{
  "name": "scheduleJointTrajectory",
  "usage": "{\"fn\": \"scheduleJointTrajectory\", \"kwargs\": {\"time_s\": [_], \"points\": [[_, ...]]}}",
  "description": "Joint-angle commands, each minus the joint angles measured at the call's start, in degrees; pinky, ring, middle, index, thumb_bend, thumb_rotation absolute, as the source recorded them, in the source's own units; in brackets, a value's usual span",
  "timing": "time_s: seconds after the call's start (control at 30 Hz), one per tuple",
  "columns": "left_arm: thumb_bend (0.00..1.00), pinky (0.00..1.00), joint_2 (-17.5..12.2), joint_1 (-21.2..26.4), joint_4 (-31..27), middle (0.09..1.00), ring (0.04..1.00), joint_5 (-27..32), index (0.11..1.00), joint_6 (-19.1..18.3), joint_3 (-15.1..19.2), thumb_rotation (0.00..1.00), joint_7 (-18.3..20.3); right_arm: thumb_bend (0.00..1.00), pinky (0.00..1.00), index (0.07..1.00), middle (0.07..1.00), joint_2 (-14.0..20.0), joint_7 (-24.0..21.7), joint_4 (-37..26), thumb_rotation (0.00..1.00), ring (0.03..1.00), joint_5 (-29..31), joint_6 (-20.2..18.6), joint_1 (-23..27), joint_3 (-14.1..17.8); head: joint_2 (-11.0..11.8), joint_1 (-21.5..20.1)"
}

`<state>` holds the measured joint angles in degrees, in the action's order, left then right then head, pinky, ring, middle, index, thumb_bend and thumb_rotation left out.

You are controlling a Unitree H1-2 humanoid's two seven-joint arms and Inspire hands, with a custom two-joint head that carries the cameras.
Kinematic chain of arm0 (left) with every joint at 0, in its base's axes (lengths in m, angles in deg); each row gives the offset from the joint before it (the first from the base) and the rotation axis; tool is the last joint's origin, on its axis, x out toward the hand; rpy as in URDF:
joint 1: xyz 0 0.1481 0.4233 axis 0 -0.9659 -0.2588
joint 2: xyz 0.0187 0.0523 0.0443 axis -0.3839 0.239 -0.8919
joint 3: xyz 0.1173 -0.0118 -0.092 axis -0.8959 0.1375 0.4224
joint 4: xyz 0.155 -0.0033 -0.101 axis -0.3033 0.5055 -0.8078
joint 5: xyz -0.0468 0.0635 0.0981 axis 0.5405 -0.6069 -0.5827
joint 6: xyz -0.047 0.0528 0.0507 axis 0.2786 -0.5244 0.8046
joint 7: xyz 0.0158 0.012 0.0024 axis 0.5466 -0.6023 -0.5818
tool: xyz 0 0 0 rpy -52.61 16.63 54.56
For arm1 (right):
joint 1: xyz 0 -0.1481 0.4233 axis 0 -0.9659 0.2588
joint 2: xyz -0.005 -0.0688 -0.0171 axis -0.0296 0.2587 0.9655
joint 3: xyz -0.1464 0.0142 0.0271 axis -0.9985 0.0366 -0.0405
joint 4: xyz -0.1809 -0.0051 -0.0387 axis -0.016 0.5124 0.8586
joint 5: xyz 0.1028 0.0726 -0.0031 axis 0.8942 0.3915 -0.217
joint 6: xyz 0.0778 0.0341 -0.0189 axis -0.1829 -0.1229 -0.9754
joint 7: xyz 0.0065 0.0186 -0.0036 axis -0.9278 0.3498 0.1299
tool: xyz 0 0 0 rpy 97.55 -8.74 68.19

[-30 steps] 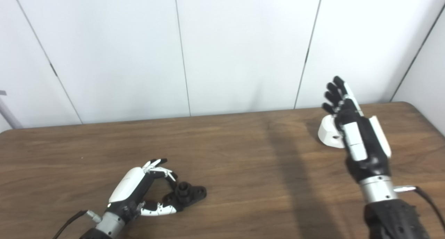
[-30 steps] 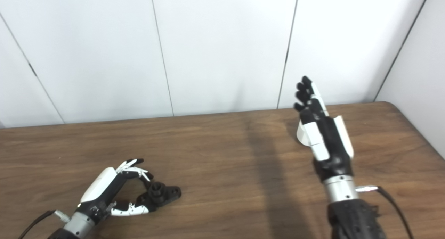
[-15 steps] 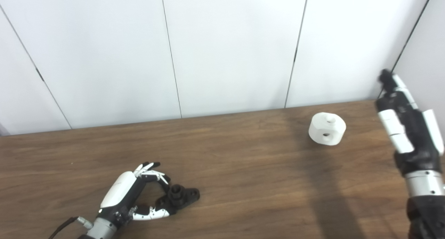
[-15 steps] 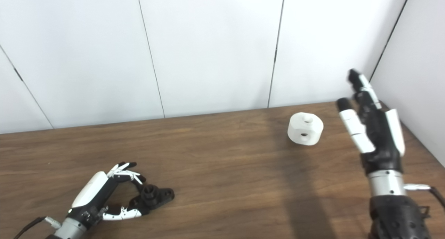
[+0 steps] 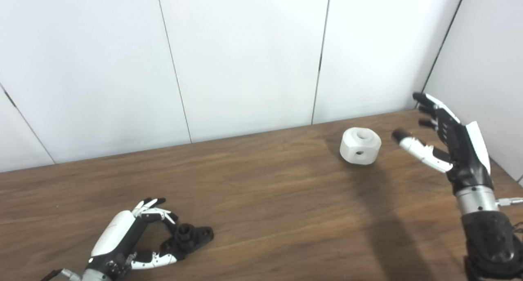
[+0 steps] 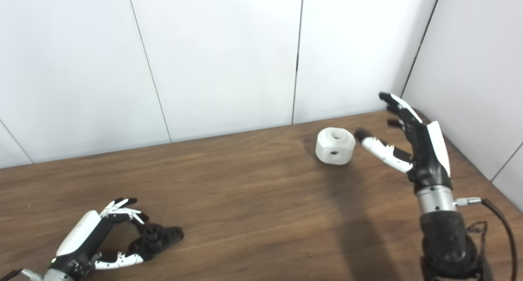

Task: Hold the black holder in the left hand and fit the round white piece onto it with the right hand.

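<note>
The black holder [image 5: 192, 237] lies flat on the wooden table [image 5: 265, 191] at the near left. My left hand [image 5: 122, 236] rests beside it, with its fingers and thumb curved loosely around the holder's near end and a gap still showing between them. At the far right stands the round white piece [image 5: 360, 145], with a hole on top and one in its side. My right hand [image 6: 421, 150] hovers just right of it, open with fingers spread. The thumb points at the piece, a small gap short of it.
White wall panels [image 5: 245, 60] run along the table's far edge and meet a side wall [image 6: 474, 76] close behind my right hand. A cable [image 6: 498, 219] hangs from the right wrist. The table's right edge lies just past that arm.
The camera has swung right, shifting the whole picture left. My right hand moved from in front of the white piece to its right side and tipped its thumb toward it. The left hand kept still.
</note>
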<state>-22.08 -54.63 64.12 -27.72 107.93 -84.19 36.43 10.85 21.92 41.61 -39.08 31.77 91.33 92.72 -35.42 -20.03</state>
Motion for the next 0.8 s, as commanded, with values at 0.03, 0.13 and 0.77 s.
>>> {"fn": "scheduleJointTrajectory", "kwargs": {"time_s": [0.03, 0.13, 0.77], "points": [[0.52, 1.0, -1.27, 0.46, -0.64, 0.71, 0.926, 0.52, 0.481, -0.65, 0.57, 0.04, 0.7, 0.75, 0.71, 0.835, 0.875, 2.71, -0.32, 0.47, 0.42, 0.837, -0.84, 2.24, 1.97, -0.24, 0.01, -1.27], [0.52, 1.0, -1.72, 0.73, -0.36, 0.707, 0.921, 1.18, 0.481, -0.22, 0.72, 0.04, 1.18, 0.81, 0.68, 0.841, 0.869, 4.4, -1.41, 1.77, 0.47, 0.821, -2.21, 1.15, 2.79, -1.64, 0.31, -2.95], [0.52, 1.0, -1.94, 1.19, -0.6, 0.7, 0.899, 1.9, 0.482, -0.77, 0.82, 0.04, 3.17, 0.9, 0.86, 0.854, 0.924, 11.35, -8.96, 7.41, 0.34, 0.933, -5.82, -6.75, 12.78, -8.67, 0.76, -6.27]]}}
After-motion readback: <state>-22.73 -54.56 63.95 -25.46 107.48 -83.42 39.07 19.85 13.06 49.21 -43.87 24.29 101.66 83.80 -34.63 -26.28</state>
